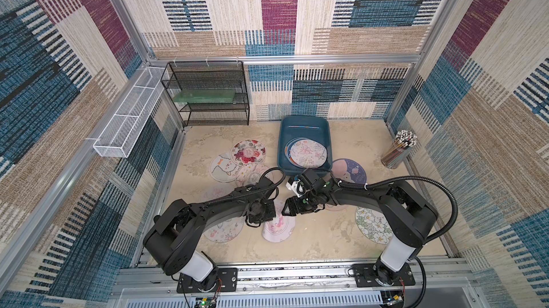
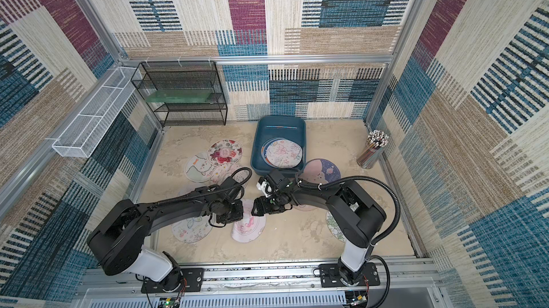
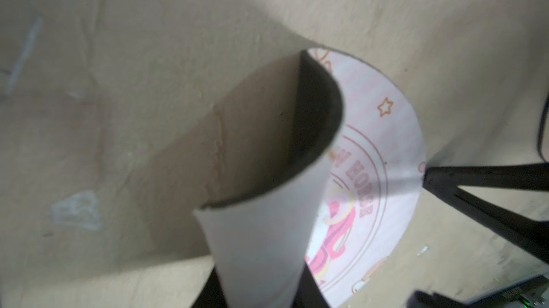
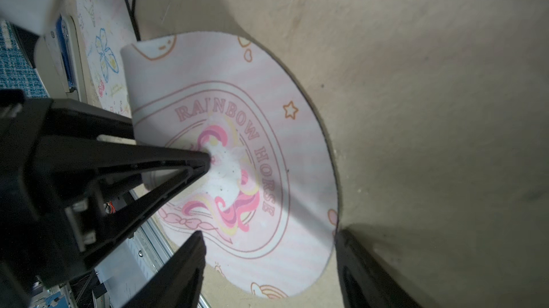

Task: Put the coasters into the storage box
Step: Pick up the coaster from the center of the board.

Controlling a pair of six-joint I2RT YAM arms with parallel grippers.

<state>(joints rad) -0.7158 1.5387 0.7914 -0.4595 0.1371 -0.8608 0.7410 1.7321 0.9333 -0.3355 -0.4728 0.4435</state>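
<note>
Pink coaster (image 4: 252, 98) lies betw. both arms: L gripper (image 4: 208, 159) pinches its curled left edge, R gripper (image 4: 270, 232) gapes open. Box (image 1: 297, 134) lies far, slightly right.

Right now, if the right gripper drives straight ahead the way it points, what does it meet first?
Probably the pink Rainbow Horse coaster: the open right gripper sits at its edge, the left gripper pinching it beyond. Depth unclear.

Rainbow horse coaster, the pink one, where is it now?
In both top views the rainbow horse coaster lies front and centre, in front of the storage box and beside a butterfly coaster; the left gripper pinches its curled-up edge.
</note>
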